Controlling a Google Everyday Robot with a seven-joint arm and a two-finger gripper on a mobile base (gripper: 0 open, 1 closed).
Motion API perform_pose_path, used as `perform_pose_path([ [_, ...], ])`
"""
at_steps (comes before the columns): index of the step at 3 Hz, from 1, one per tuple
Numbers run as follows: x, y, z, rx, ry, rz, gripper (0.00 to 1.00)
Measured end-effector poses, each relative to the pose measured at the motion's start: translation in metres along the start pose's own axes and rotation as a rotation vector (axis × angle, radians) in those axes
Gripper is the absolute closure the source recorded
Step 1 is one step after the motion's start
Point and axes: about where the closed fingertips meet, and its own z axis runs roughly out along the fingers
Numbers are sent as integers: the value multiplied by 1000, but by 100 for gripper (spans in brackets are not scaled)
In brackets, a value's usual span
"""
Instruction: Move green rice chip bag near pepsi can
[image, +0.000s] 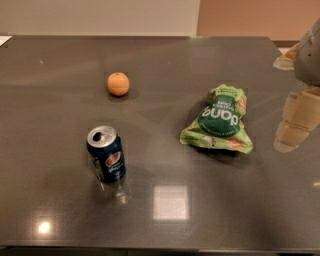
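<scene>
The green rice chip bag (219, 121) lies flat on the dark table, right of centre, with its dark green "dang" label facing up. The pepsi can (106, 153) stands upright at the front left, dark blue with a silver top. The bag and the can are well apart. My gripper (295, 122) hangs at the right edge of the view, just right of the bag and not touching it. It holds nothing that I can see.
An orange round fruit (118, 83) sits on the table (165, 210) behind the can, toward the back left. The table's far edge meets a pale wall. Bright light reflections lie on the front of the tabletop.
</scene>
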Motion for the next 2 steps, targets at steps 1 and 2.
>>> perform_pose_path([
  [1, 0, 0, 0, 0, 0, 0, 0],
  [2, -4, -12, 3, 6, -11, -43, 0],
])
